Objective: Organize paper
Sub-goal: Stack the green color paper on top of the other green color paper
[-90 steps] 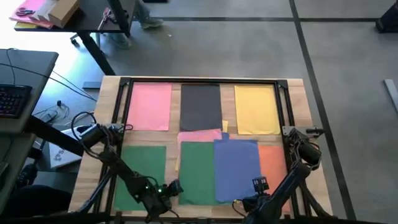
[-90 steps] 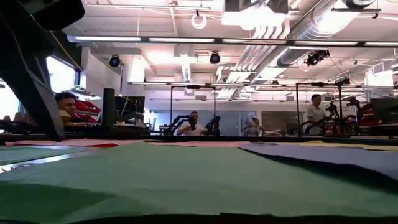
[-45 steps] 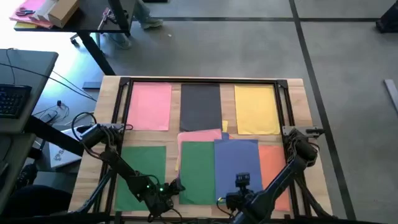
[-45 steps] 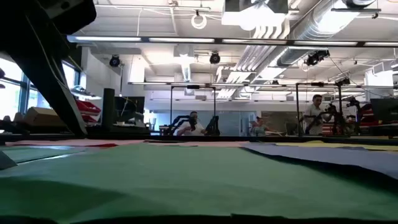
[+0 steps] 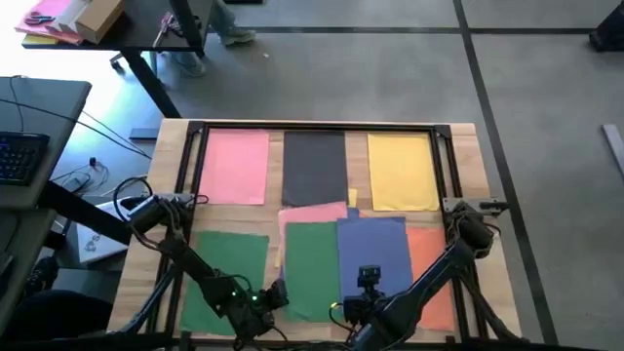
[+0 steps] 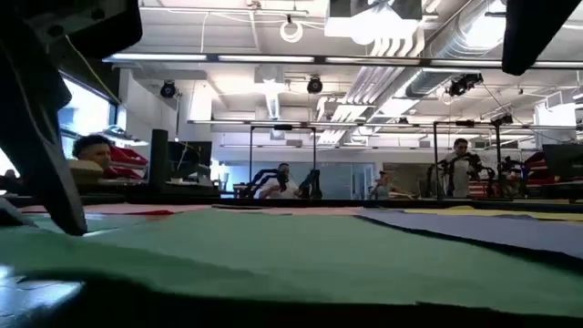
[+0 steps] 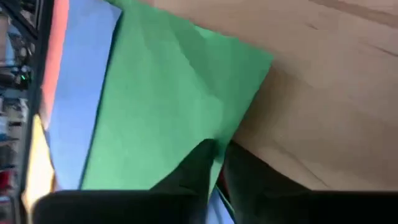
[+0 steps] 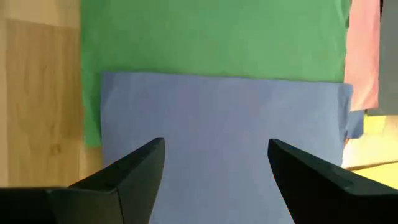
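Gripping now: we see the left pincer [image 7: 214,165] pinched on a green sheet [image 7: 168,106] at the counter's [image 5: 466,146] near edge.
Right pincer [image 8: 214,155]: spread wide above the blue sheet [image 8: 224,124], holding nothing.
Paper: pink sheet [image 5: 234,166], dark grey sheet [image 5: 314,168] and yellow sheet [image 5: 402,171] in the far row; green, blue and orange sheet [image 5: 429,263] nearer us.

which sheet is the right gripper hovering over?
The blue sheet, beside the orange sheet. The right gripper is above it with jaws open; the green sheet lies beyond.
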Controlling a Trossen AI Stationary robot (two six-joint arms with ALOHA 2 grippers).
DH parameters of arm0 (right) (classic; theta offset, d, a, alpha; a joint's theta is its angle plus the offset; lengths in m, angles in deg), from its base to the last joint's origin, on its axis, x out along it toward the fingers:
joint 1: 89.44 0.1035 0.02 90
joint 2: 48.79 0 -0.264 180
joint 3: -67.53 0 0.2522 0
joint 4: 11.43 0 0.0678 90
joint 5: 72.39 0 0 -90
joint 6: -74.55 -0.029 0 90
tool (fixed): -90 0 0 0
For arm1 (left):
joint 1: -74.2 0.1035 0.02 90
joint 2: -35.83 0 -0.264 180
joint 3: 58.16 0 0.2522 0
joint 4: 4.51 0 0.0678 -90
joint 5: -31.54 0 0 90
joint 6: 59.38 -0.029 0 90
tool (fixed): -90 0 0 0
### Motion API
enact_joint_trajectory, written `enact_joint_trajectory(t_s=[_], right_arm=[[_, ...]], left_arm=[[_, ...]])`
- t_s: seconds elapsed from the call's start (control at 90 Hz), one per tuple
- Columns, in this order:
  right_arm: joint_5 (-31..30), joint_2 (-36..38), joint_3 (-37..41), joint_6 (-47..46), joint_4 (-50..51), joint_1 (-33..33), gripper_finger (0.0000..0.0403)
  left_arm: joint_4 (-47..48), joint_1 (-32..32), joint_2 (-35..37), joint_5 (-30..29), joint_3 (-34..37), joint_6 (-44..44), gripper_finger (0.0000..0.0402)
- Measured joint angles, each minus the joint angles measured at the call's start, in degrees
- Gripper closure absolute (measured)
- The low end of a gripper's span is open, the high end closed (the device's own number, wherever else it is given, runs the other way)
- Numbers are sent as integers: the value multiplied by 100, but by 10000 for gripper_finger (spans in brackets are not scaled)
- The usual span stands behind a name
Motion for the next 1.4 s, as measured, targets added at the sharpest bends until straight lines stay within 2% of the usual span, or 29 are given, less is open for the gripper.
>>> enact_joint_trajectory(t_s=[0.311,0.433,0.622,0.789,0.978,1.089,1.244,1.4], right_arm=[[-31,0,1,107,-147,-76,133],[-50,0,2,209,-339,-108,133],[-166,0,3,270,-398,-116,133],[-338,0,4,296,-398,-129,133],[-801,0,4,559,-505,-330,133],[-804,0,4,824,-759,-497,133],[-809,0,4,1324,-1209,-714,133],[-797,0,4,1793,-1428,-905,133]], left_arm=[[-38,-4,72,-24,7,50,400],[-49,-7,343,-308,4,48,401],[182,-7,850,-204,4,128,401],[1388,-93,1544,579,-2,1067,401],[3210,-379,2522,2194,-4,3036,401],[4304,-579,2948,2834,-7,4095,401],[5213,-739,3096,3284,-7,4434,401],[5302,-750,2940,3679,135,4448,401]])
